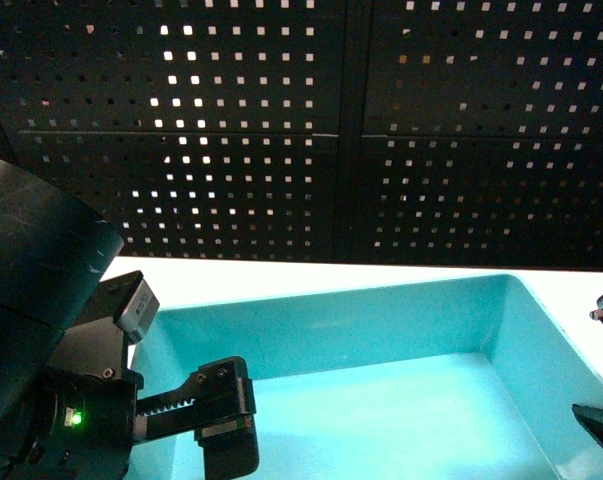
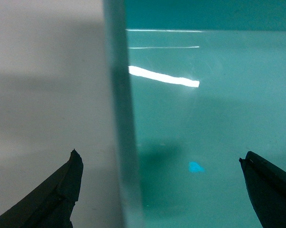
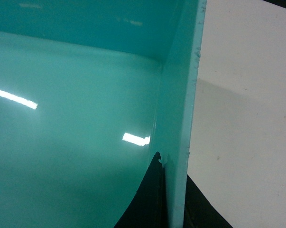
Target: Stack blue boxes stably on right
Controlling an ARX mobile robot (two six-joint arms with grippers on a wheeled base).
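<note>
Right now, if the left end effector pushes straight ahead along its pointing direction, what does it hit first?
Probably the left wall of the turquoise tub. The left end effector is open, with that wall between its fingers, so the rim would pass deeper into the gap. Depth is unclear.

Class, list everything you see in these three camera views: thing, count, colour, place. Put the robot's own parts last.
Box: one, light turquoise, on the white surface, open side up, nothing inside.
Surface: one, white, under and beside the box.
Perforated panel: dark, standing behind the surface.
Left pincer: black, open, its fingers either side of the box's left wall.
Right pincer: black, shut on the box's right wall.
</note>
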